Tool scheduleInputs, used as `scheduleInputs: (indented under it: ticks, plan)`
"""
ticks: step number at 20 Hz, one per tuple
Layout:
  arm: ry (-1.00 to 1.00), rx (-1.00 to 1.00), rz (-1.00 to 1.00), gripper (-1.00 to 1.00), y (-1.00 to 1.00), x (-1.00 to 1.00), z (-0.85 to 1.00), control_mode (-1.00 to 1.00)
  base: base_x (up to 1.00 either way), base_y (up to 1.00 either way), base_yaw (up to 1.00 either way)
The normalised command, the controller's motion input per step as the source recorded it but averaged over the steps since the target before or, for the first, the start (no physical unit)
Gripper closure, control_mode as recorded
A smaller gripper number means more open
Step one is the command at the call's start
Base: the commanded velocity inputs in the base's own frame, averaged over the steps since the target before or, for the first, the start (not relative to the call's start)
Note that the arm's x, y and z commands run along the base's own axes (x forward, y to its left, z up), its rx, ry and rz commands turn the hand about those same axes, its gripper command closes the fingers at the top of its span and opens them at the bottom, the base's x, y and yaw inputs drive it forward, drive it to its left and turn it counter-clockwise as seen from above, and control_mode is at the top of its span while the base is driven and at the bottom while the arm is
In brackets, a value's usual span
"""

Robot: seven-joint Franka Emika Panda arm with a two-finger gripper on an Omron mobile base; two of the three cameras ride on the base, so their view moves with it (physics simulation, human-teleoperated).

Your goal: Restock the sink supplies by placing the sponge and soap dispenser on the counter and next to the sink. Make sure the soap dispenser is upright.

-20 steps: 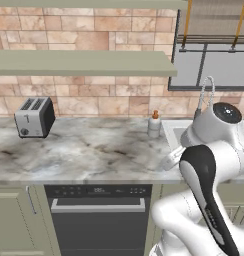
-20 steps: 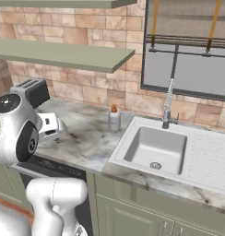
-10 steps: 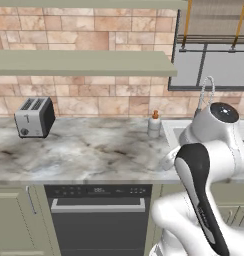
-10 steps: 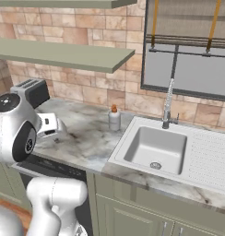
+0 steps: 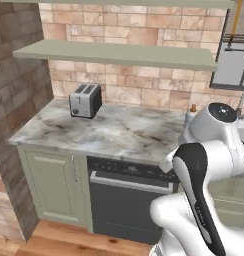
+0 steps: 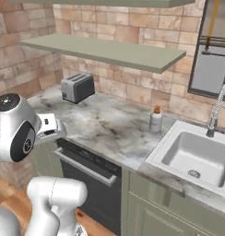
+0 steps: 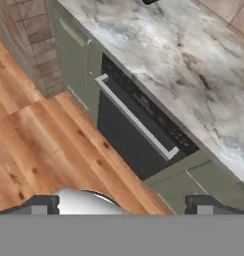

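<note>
Our base has turned left, so the whole view shifted. The soap dispenser (image 6: 156,120) stands at the table's (image 5: 119,131) back edge beside the sink (image 6: 197,159); we judge it light, slippery, best taken at its body. Our fingers (image 7: 122,204) are wide apart, empty.

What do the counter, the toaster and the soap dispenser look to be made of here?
The counter: polished marble, by its grey veining on white. The toaster: likely brushed metal, from its silver-grey sheen. The soap dispenser: probably translucent plastic, pale body with orange pump top; too small to be sure.
</note>
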Motion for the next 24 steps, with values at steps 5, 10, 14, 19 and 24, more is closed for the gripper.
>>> scheduleInputs:
  ticks: [5, 10, 14, 19, 24]
  plan:
    - [0.00, 0.00, 0.00, -1.00, 0.00, 0.00, 0.00, 1.00, -0.52, 0.61, 0.62]
    - [0.00, 0.00, 0.00, -1.00, 0.00, 0.00, 0.00, 1.00, -0.61, 0.50, 0.62]
    - [0.00, 0.00, 0.00, -1.00, 0.00, 0.00, 0.00, 1.00, -0.63, 0.46, 0.64]
    - [0.00, 0.00, 0.00, -1.00, 0.00, 0.00, 0.00, 1.00, -0.77, 0.34, 0.59]
    - [0.00, 0.00, 0.00, -1.00, 0.00, 0.00, 0.00, 1.00, -0.93, 0.35, 0.55]
